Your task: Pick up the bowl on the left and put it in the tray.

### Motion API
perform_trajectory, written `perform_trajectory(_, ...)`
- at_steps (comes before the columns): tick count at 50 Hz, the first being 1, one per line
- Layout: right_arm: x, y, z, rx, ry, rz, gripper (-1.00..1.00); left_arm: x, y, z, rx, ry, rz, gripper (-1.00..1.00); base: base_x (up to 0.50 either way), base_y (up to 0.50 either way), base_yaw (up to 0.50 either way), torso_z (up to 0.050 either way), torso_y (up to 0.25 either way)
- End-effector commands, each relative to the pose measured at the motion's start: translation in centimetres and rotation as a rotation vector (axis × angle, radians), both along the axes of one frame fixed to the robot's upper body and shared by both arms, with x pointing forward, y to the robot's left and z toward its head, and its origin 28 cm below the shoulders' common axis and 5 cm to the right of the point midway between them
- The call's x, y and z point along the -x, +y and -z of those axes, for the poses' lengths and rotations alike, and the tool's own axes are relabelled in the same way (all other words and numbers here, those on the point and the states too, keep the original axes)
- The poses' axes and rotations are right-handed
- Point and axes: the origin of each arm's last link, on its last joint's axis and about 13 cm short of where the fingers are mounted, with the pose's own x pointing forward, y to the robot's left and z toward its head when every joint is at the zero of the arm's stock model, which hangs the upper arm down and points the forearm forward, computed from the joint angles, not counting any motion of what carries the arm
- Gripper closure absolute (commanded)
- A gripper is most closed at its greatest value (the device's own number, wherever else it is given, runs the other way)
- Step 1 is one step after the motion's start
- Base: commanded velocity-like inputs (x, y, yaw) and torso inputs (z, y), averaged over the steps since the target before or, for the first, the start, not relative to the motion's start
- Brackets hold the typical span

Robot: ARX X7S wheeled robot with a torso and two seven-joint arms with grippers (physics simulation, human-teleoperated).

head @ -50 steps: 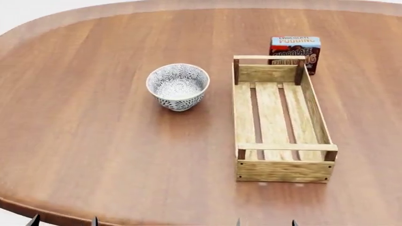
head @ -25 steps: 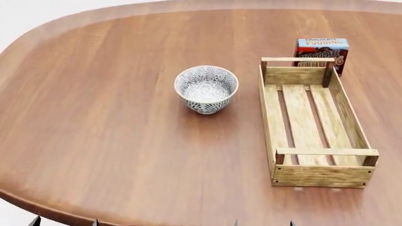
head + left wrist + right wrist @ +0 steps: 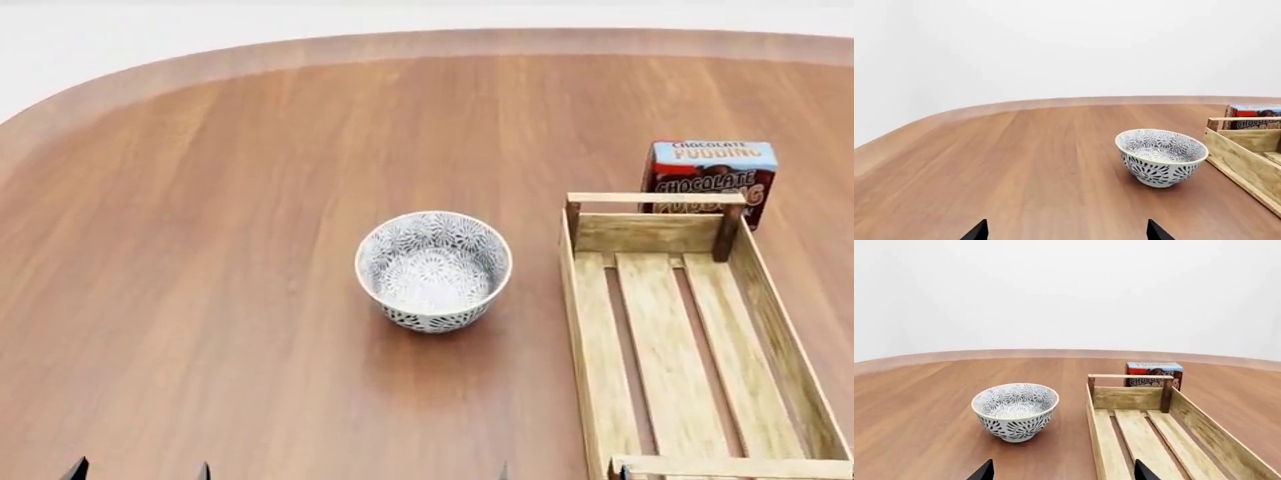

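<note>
The bowl [image 3: 433, 270], white with a fine grey floral pattern, stands upright on the brown wooden table to the left of the tray [image 3: 579, 350], a long light-wood slatted crate. A gap of bare table separates them. The tray has nothing in it. Only the dark tips of my left gripper [image 3: 139, 472] and right gripper [image 3: 563, 474] show at the head view's lower edge, well short of the bowl. In the left wrist view the left gripper [image 3: 1066, 232] is open, with the bowl [image 3: 1161, 157] ahead. The right gripper [image 3: 1063, 472] is open too, facing the bowl [image 3: 1015, 411] and the tray [image 3: 1097, 430].
A chocolate pudding box [image 3: 710, 175] stands just behind the tray's far end, and it shows in the wrist views too as the pudding box [image 3: 1153, 374] and the pudding box [image 3: 1254, 111]. The table's curved far edge [image 3: 267, 48] runs along the back, with a white wall beyond.
The head view has shifted: bowl, tray and pudding box now sit lower and further right in it. Their places relative to one another on the table are unchanged.
</note>
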Motion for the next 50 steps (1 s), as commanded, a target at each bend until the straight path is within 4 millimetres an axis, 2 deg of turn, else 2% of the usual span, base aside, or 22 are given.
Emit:
perform_trajectory(1, -0.1, 0.0, -0.1, 0.001, -0.005, -0.001, -1.00, -0.1, 0.0, -0.1, -0.005, 0.001, 0.005, -1.00, 0.50, 0.00, 0.00, 0.000, 0.000)
perform_trajectory(21, 0.0, 0.0, 0.0, -0.006, -0.002, -0.001, -1.00, 0.1, 0.0, 0.0, -0.007, 0.002, 0.005, -1.00, 0.50, 0.00, 0.00, 0.000, 0.000)
perform_trajectory(25, -0.2, 0.1, 0.4, 0.014, 0.051, 0.007, -1.00, 0.1, 0.0, 0.0, 0.000, 0.007, 0.005, -1.00, 0.30, 0.00, 0.00, 0.000, 0.000)
perform_trajectory(30, -0.5, -0.3, -0.6, 0.006, 0.095, 0.000, -1.00, -0.4, 0.4, -1.6, -0.013, -0.012, -0.025, -1.00, 0.00, 0.00, 0.00, 0.000, 0.003)
perform_trajectory(33, -0.6, -0.6, -2.0, 0.015, 0.093, 0.000, -1.00, -0.5, 0.6, -3.1, -0.004, -0.013, -0.018, -1.00, 0.00, 0.00, 0.00, 0.000, 0.000)
perform_trajectory(36, -0.6, -0.8, -5.3, 0.004, 0.081, -0.027, -1.00, -0.4, 0.5, -5.5, -0.001, -0.029, 0.028, -1.00, 0.00, 0.00, 0.00, 0.000, 0.000)
perform_trajectory(39, -0.4, -1.0, -7.6, 0.035, 0.064, -0.030, -1.00, 0.0, 0.4, -7.7, 0.027, -0.039, 0.065, -1.00, 0.00, 0.00, 0.00, 0.000, 0.000)
perform_trajectory(40, -0.4, -1.2, -9.0, 0.037, 0.070, -0.029, -1.00, 0.1, 0.4, -8.8, 0.021, -0.032, 0.069, -1.00, 0.00, 0.00, 0.00, 0.000, 0.000)
perform_trajectory(50, 0.1, -1.7, -15.1, 0.077, -0.028, -0.004, -1.00, 0.3, 0.9, -14.1, 0.038, -0.112, 0.088, -1.00, 0.00, 0.00, 0.00, 0.000, 0.000)
